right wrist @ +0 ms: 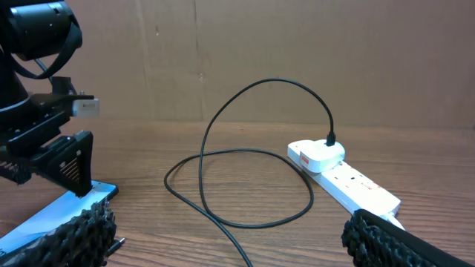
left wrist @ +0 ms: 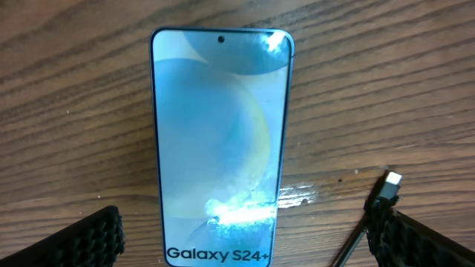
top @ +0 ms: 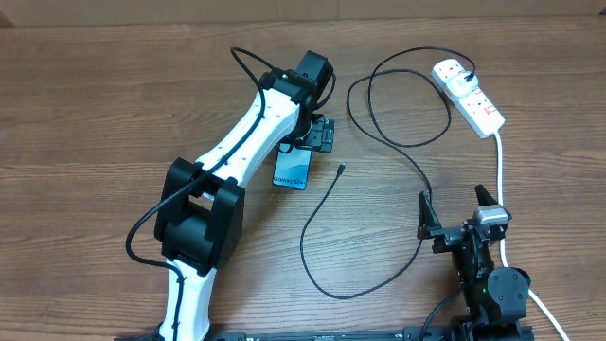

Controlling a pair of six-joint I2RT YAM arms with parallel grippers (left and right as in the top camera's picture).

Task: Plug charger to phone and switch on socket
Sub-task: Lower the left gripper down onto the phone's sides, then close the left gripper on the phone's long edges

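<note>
Your right gripper (top: 453,201) sits drawn back near its base, jaws spread wide and empty, with loops of black cable ahead of it. Farther out, your left arm reaches forward with its left gripper (top: 319,140) pointing down, jaws wide and holding nothing, over the slim phone with a blue-green screen (left wrist: 219,141). The phone lies flat with the thin black charger cable (top: 417,170) ending just to its right, and farthest off the cable's plug (right wrist: 320,153) sits in the white elongated power strip (right wrist: 356,189).
</note>
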